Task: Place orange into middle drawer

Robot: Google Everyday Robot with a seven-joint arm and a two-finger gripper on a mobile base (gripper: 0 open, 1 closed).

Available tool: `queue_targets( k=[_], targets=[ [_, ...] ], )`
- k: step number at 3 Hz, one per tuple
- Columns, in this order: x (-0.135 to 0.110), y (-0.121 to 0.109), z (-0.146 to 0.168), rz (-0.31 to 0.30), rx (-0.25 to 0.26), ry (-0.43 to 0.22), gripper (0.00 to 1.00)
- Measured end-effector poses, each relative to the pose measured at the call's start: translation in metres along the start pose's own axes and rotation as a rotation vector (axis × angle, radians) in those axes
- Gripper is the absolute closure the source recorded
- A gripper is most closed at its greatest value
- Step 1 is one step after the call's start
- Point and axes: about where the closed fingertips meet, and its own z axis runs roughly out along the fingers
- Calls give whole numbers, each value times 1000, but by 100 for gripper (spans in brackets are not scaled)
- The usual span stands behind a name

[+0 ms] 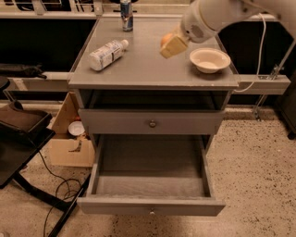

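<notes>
My gripper hangs above the grey tabletop, left of the cream bowl. It is shut on the orange, which peeks out at the upper left of the cream fingers. The orange is lifted off the table. The middle drawer is pulled wide open below and in front, with its grey inside bare and its knobbed front nearest to me. It lies well below the gripper. The closed knobbed front sits above it.
A white plastic bottle lies on the table's left part. A can stands at the back edge. A cardboard box and a black stand with cables are on the floor at the left.
</notes>
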Motion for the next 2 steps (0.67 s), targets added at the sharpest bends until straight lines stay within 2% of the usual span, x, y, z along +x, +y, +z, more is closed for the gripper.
queue_targets(
  k=[1, 2],
  targets=[
    [9, 34, -23, 53, 37, -93, 100],
    [72, 69, 4, 153, 20, -147, 100]
  ],
)
